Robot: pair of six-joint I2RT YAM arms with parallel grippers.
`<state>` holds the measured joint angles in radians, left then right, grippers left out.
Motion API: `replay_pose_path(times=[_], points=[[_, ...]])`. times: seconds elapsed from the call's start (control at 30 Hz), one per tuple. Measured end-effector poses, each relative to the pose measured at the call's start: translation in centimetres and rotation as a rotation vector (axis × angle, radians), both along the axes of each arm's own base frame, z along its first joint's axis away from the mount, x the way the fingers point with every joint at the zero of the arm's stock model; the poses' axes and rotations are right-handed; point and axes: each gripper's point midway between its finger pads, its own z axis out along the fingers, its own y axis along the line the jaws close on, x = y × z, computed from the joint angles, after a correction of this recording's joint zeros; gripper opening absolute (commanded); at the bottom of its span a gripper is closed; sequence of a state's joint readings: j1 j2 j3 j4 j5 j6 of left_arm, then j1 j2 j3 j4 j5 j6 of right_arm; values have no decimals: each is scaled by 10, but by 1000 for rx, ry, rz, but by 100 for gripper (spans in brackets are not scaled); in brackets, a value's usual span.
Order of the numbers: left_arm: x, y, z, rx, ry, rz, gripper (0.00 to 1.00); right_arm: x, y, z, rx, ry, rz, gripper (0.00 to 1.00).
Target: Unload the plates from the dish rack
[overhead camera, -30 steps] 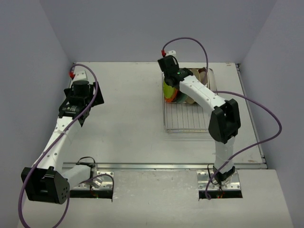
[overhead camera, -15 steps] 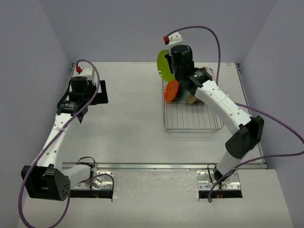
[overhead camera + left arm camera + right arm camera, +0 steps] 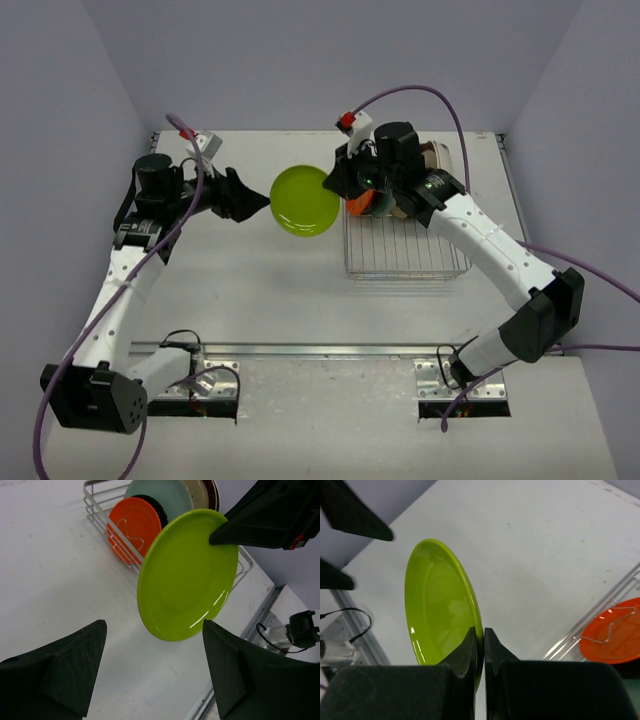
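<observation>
Plate handover looks close: the lime plate [image 3: 305,200], in the rack [image 3: 400,262] a second ago, now hangs above the table [image 3: 250,290] left of it, pinched by the right gripper [image 3: 336,184]. The left gripper [image 3: 252,200], spread wide, has swung near. Other plates [image 3: 362,199] stay racked, far end.

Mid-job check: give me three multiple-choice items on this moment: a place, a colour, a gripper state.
1. Where is the lime green plate? A flat on the table; B in the air, left of the dish rack; C against the back wall.
2. What colour is the racked plate nearest it? A cream; B pale teal; C orange.
3. The left gripper is: A open, empty; B shut on the plate; C shut on a wire.
B: the right gripper pinches its rim aloft. C: the orange plate stands at the rack's nearest end. A: its fingers are spread, gripping nothing.
</observation>
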<state>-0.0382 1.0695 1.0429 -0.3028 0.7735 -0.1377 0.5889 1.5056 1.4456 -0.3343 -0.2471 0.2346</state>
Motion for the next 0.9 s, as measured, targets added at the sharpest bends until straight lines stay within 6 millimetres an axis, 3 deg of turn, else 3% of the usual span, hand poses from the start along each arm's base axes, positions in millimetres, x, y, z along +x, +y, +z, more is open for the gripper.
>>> replay_pose_path(times=[0.1,0.17,0.3,0.47,0.57,0.63,0.73,0.83,0.9], points=[[7,-6,-27,-24,125,-37,67,-10,10,-2,35,47,56,0],[7,-8,-38,-30,179,-44,60,-16,15,-3,50,70,84,0],[3,-11,-36,-39,182,-65,43,-23,20,-3,74,100,121,0],[-3,-16,-33,-57,184,-109,33,-26,24,-6,87,127,135,0],[-8,-21,-33,-73,189,-151,18,-25,25,-9,89,143,136,0],[-10,-23,-34,-85,201,-173,2,-25,26,-12,89,154,134,1],[-10,-25,-40,-100,232,-193,0,-24,26,-15,87,166,132,18],[-8,-26,-44,-106,253,-194,0,-24,27,-17,90,177,125,60],[-5,-24,-47,-100,259,-176,0,-24,27,-16,97,182,121,79]])
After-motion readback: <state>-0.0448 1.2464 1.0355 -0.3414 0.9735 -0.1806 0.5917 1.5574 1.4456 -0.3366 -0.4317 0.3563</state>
